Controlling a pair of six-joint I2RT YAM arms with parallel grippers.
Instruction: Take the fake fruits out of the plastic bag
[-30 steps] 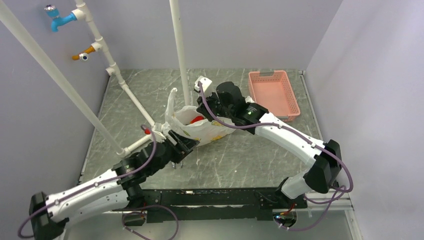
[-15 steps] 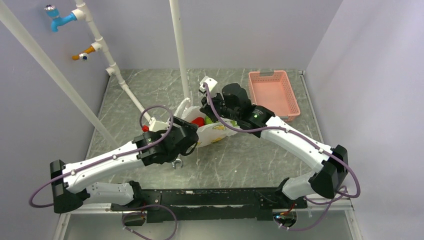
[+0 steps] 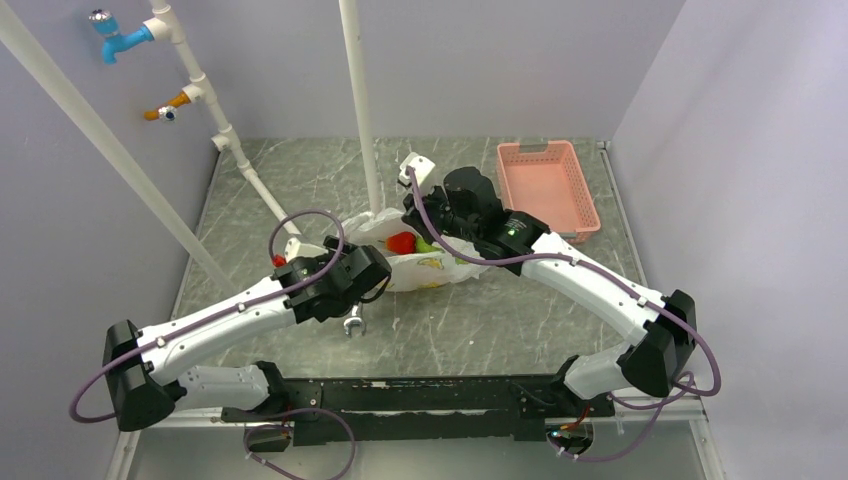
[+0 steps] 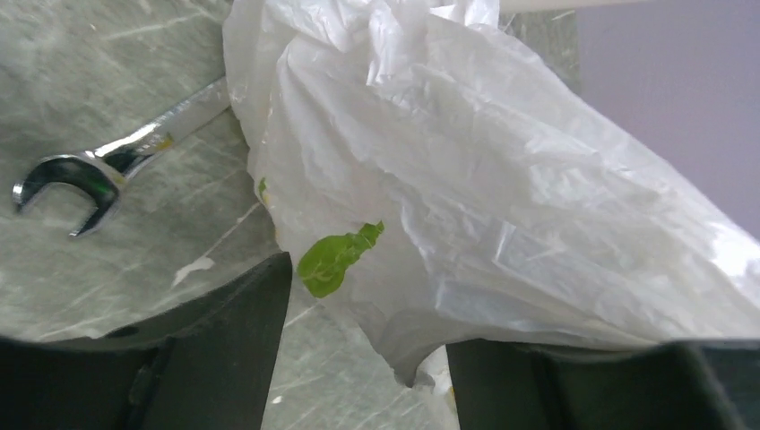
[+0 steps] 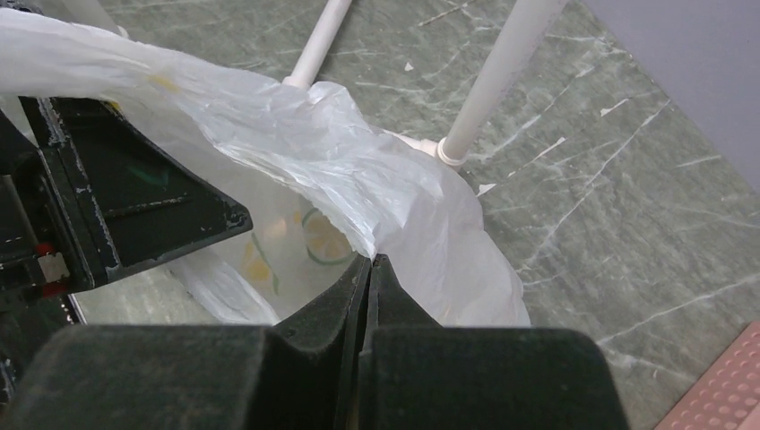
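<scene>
The plastic bag (image 3: 418, 265) lies mid-table with its mouth up. Inside show the red fruit (image 3: 400, 241) and the green apple (image 3: 425, 244); the mango is hidden. My right gripper (image 3: 418, 222) is at the bag's far rim; in the right wrist view it (image 5: 370, 260) is shut on a fold of the bag's edge (image 5: 341, 170). My left gripper (image 3: 378, 280) is at the bag's near left side. In the left wrist view it (image 4: 363, 349) is open, with the bag (image 4: 502, 179) hanging between the jaws and draped over the right finger.
A steel wrench (image 3: 352, 325) lies just left of the bag, also in the left wrist view (image 4: 90, 170). White pipes (image 3: 360, 110) rise behind the bag, another slanting at the left (image 3: 120, 160). A pink basket (image 3: 548, 187) stands at the back right.
My left arm swung forward, bringing its gripper against the bag's near side. The bag's raised handle dropped and the bag sagged lower. The right gripper shifted slightly right.
</scene>
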